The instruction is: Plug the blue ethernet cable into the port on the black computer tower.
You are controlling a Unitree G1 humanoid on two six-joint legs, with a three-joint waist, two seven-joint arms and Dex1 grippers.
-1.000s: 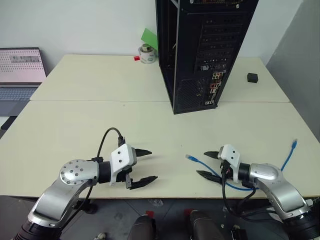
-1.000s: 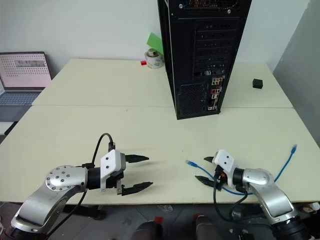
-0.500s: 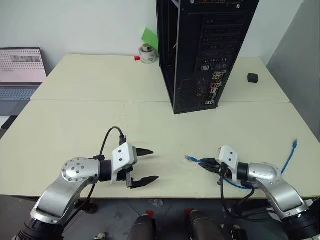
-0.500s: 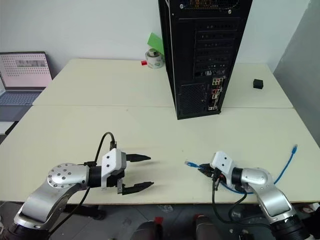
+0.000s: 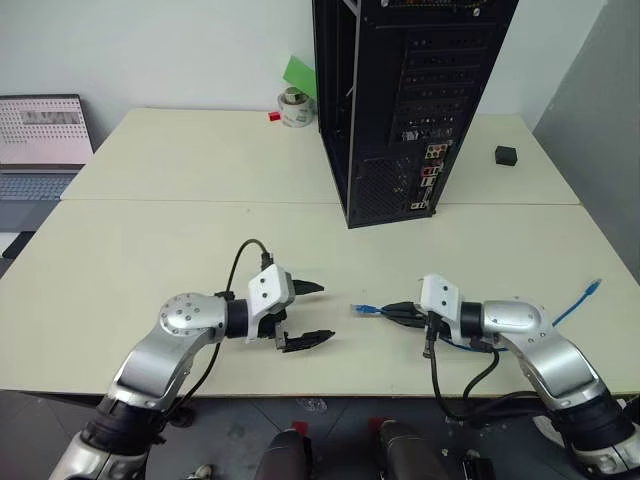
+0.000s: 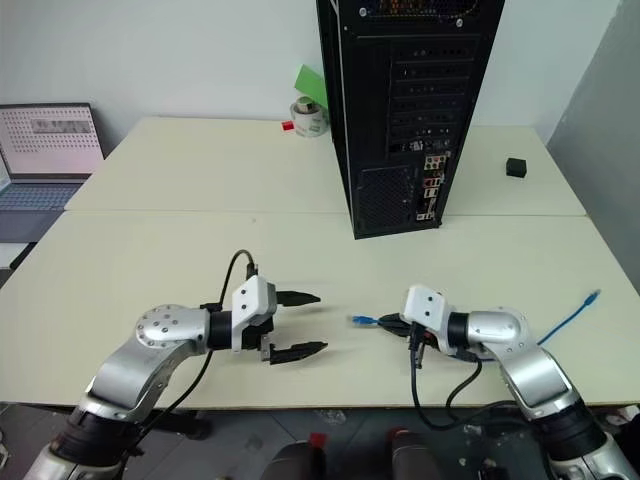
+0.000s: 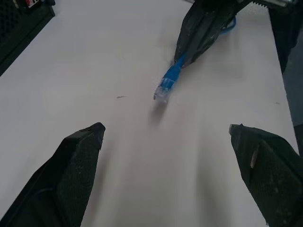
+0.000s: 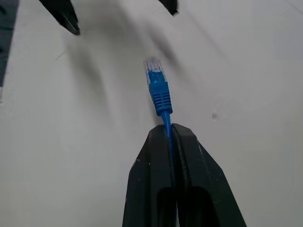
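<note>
Right end effector [image 5: 397, 312] clenched on the cable [image 8: 160, 97] just behind its plug, well in front of the tower [image 5: 405, 100]; left end effector [image 5: 312, 314] released. Keep the plug level as you approach the port [image 5: 432, 152].

computer tower [image 5: 400, 100] stands behind both claws; cable plug [image 5: 365, 309] lies between them.

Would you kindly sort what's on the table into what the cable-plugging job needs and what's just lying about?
Needed:
- blue cable, pinched in the right tool
- tower
- its port
- left tool, open

Lying about:
- laptop
- tape roll
- green card
- small black cube
</note>
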